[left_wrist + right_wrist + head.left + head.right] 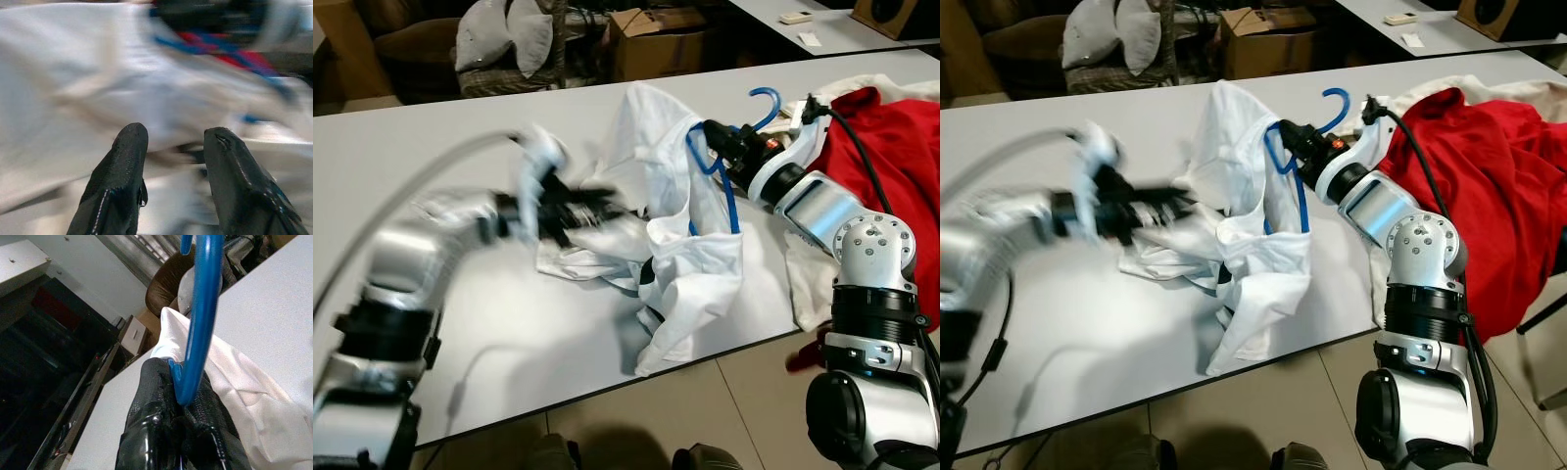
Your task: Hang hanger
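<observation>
Head views: I have the right gripper (717, 135) clamped on the blue hanger (732, 196), lifting it off the table (431, 147) so the white shirt (690, 255) drapes from it; red cloth (881, 147) lies beside.
Left wrist view: left gripper (171, 142), fingers parted and empty, reaches toward the shirt's hem, blurred.
Right wrist view: fingers pinch the hanger's neck below the hook.

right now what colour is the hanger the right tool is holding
Blue. The hanger shows best in the right wrist view, clamped in the right tool.
</observation>
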### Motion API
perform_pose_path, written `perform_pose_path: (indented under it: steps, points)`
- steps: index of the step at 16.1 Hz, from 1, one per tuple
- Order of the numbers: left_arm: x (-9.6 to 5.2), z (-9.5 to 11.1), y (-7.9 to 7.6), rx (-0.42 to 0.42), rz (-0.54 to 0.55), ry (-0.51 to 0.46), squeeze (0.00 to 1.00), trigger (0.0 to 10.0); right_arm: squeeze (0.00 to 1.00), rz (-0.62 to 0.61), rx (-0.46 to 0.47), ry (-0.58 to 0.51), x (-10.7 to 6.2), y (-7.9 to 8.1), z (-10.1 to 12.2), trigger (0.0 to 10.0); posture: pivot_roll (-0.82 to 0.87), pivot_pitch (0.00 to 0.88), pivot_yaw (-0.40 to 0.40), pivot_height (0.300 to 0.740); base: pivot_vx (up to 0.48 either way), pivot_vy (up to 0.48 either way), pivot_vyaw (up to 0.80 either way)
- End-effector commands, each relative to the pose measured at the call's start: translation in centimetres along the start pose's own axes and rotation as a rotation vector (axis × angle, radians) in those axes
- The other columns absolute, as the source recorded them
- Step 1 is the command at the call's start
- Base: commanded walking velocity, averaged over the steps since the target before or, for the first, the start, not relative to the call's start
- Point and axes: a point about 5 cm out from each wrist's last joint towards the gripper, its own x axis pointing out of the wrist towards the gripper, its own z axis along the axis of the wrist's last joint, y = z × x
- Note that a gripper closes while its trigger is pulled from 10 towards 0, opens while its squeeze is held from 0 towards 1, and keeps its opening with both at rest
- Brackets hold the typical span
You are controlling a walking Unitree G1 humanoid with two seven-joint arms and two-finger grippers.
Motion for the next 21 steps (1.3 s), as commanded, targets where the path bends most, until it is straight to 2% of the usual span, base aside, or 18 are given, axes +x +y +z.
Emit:
perform_pose_path:
  steps: [1, 2, 3, 4, 5, 9, 10, 11, 12, 13, 14, 16, 21]
  points:
    - [-0.5, -0.2, 1.4, 0.02, 0.142, 0.008, 0.0, 10.0, 0.0, 0.056, -0.012, -0.032, -0.6, 0.7, 1.2, 10.0, -0.08, 0.0, 0.027, 0.74, 0.0, 0.0, 0.0]
    - [-0.8, -0.4, 2.0, 0.024, 0.263, -0.041, 0.0, 10.0, 0.0, 0.119, -0.048, -0.018, -1.1, 1.5, 1.7, 10.0, -0.08, 0.0, 0.03, 0.74, 0.0, 0.0, 0.0]
    - [-1.0, -0.6, 2.2, 0.013, 0.311, -0.054, 0.0, 10.0, 0.0, 0.139, -0.083, 0.004, -1.4, 1.8, 1.8, 10.0, -0.08, 0.0, 0.031, 0.74, 0.0, 0.0, 0.0]
    - [-1.3, -1.1, 2.0, -0.003, 0.363, -0.074, 0.0, 10.0, 0.0, 0.158, -0.183, 0.068, -2.1, 2.1, 1.6, 10.0, -0.09, 0.0, 0.033, 0.74, 0.0, 0.0, 0.0]
    - [-1.7, -1.8, 1.6, -0.021, 0.418, -0.097, 0.0, 10.0, 0.0, 0.168, -0.334, 0.166, -3.4, 2.3, 1.3, 10.0, -0.09, 0.0, 0.034, 0.74, 0.0, 0.0, 0.0]
    - [-1.7, -1.8, 1.6, -0.021, 0.418, -0.097, 0.0, 10.0, 0.0, 0.168, -0.334, 0.166, -3.4, 2.3, 1.3, 10.0, -0.09, 0.0, 0.034, 0.74, 0.0, 0.0, 0.0]
    - [-2.0, -3.1, -0.1, -0.009, 0.454, -0.085, 0.0, 10.0, 0.0, 0.212, -0.441, 0.248, -5.8, 2.2, 1.2, 10.0, -0.07, 0.0, 0.007, 0.74, 0.0, 0.0, 0.0]
    - [-2.1, -3.9, -1.1, -0.015, 0.485, -0.071, 0.0, 10.0, 0.0, 0.247, -0.476, 0.29, -7.2, 2.3, 0.8, 10.0, -0.07, 0.0, 0.004, 0.74, 0.0, 0.0, 0.0]
    - [-2.2, -4.4, -1.9, -0.024, 0.504, -0.065, 0.0, 10.0, 0.0, 0.27, -0.5, 0.325, -8.2, 2.4, 0.4, 10.0, -0.06, 0.0, -0.001, 0.74, 0.0, 0.0, 0.0]
    - [-2.3, -4.9, -2.7, -0.034, 0.529, -0.059, 0.0, 10.0, 0.0, 0.227, -0.558, 0.365, -9.0, 2.0, -0.5, 10.0, -0.05, 0.0, -0.011, 0.74, 0.0, 0.0, 0.0]
    - [-2.2, -5.2, -3.3, -0.037, 0.54, -0.055, 0.0, 10.0, 0.0, 0.162, -0.606, 0.37, -9.2, 1.4, -0.8, 10.0, -0.05, 0.0, -0.014, 0.74, -0.259, 0.0, 0.0]
    - [-1.9, -5.8, -3.9, -0.033, 0.542, -0.041, 0.0, 10.0, 0.0, 0.102, -0.645, 0.32, -9.4, 1.1, -1.1, 10.0, -0.05, 0.0, -0.014, 0.74, -0.263, 0.0, 0.0]
    - [-1.2, -5.3, -4.2, -0.025, 0.538, -0.048, 0.0, 10.0, 0.0, 0.076, -0.731, 0.238, -10.2, 1.1, -1.8, 10.0, -0.06, 0.0, -0.002, 0.74, -0.048, 0.0, 0.0]
